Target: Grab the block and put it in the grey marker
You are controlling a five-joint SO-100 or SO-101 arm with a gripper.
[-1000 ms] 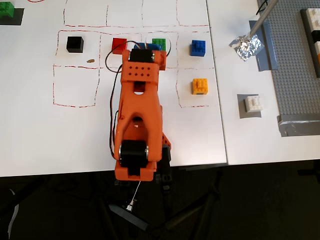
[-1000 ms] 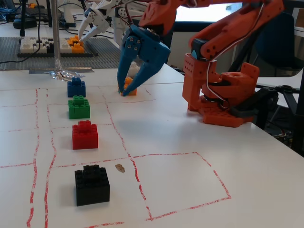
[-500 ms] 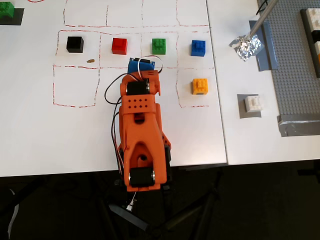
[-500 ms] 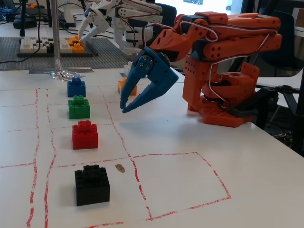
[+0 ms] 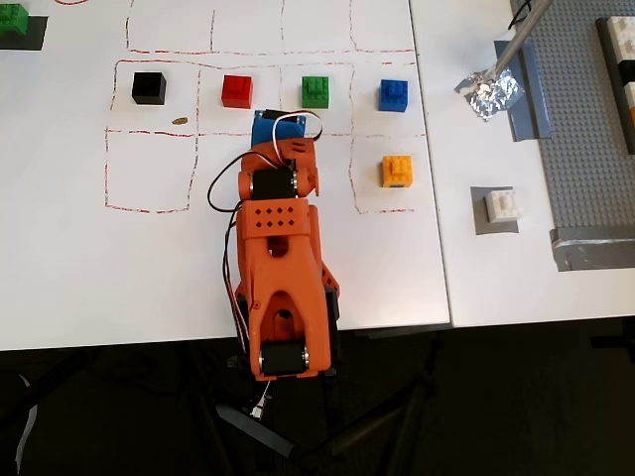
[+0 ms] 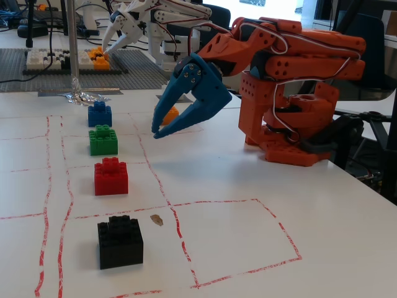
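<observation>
The white block [image 5: 503, 205] sits on the grey marker [image 5: 481, 226] at the right of the table in the overhead view, upright and free. In the fixed view both are hidden behind my arm. My blue gripper [image 5: 273, 121] hangs above the table between the red brick [image 5: 237, 90] and the green brick [image 5: 317, 91], far left of the block. In the fixed view the gripper [image 6: 157, 131] points down and left, its fingertips together, and it holds nothing.
A black brick [image 5: 149, 88], a blue brick [image 5: 394, 95] and an orange brick [image 5: 397, 171] stand in red-lined squares. Crumpled foil [image 5: 488, 91] on a pole and a grey studded baseplate [image 5: 585, 149] lie beyond the block. A white arm [image 6: 155, 15] stands at the back.
</observation>
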